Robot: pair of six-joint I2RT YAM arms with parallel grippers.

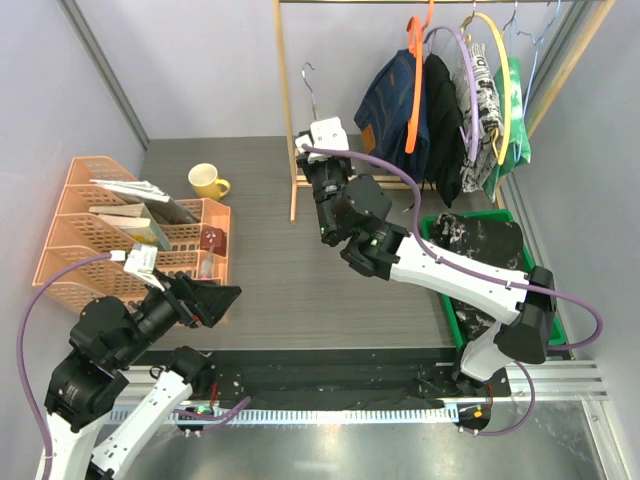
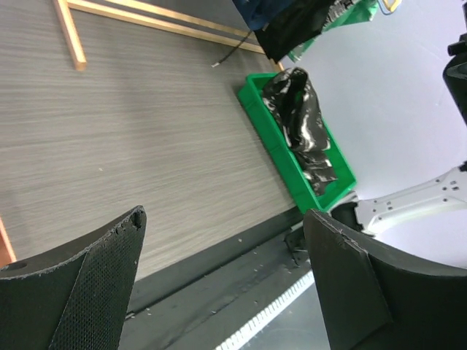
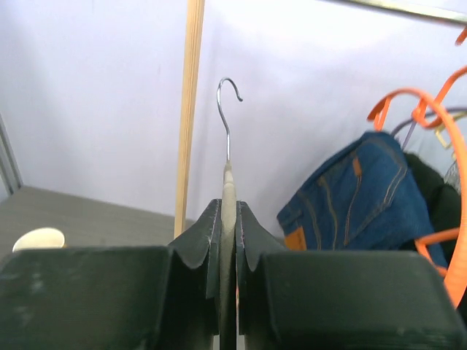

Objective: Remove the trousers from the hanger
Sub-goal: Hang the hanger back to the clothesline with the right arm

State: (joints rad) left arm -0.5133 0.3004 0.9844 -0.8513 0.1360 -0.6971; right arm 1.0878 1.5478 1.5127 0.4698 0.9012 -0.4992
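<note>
Right gripper (image 3: 228,219) is clamping tight on a hanger (image 3: 228,138); left gripper (image 2: 226,215) is hovering, fingers wide apart. Marbled trousers (image 1: 478,238) are lying in the bin (image 2: 252,98), other trousers (image 1: 440,110) hanging on the rack (image 1: 285,110).

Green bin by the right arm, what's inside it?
The black-and-white marbled trousers lie crumpled in the green bin. Anything under the cloth is covered.

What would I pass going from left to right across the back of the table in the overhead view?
orange file rack → yellow mug → wooden rail post → right end effector gripping a bare hanger → denim trousers → black trousers → newspaper-print trousers → green mottled trousers
</note>
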